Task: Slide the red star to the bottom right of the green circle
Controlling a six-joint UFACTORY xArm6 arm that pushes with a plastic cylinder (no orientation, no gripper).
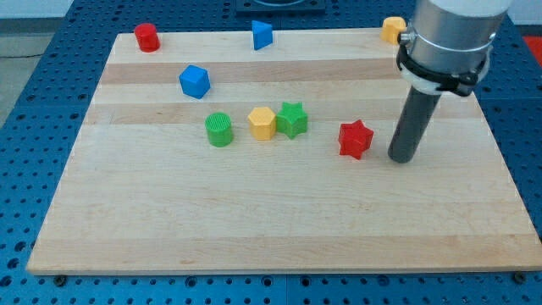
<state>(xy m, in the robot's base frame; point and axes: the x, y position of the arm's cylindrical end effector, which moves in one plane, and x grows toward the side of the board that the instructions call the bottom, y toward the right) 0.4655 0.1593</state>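
The red star [356,140] lies on the wooden board right of the middle. The green circle [219,130] stands well to its left. Between them sit a yellow hexagon [262,123] and a green star [292,119], touching each other. My tip [402,158] rests on the board just to the right of the red star, a small gap apart from it.
A blue cube [195,81] lies up and left of the green circle. A red cylinder [147,37] sits at the board's top left, a blue triangle [262,35] at the top middle, a yellow block [393,30] at the top right behind the arm.
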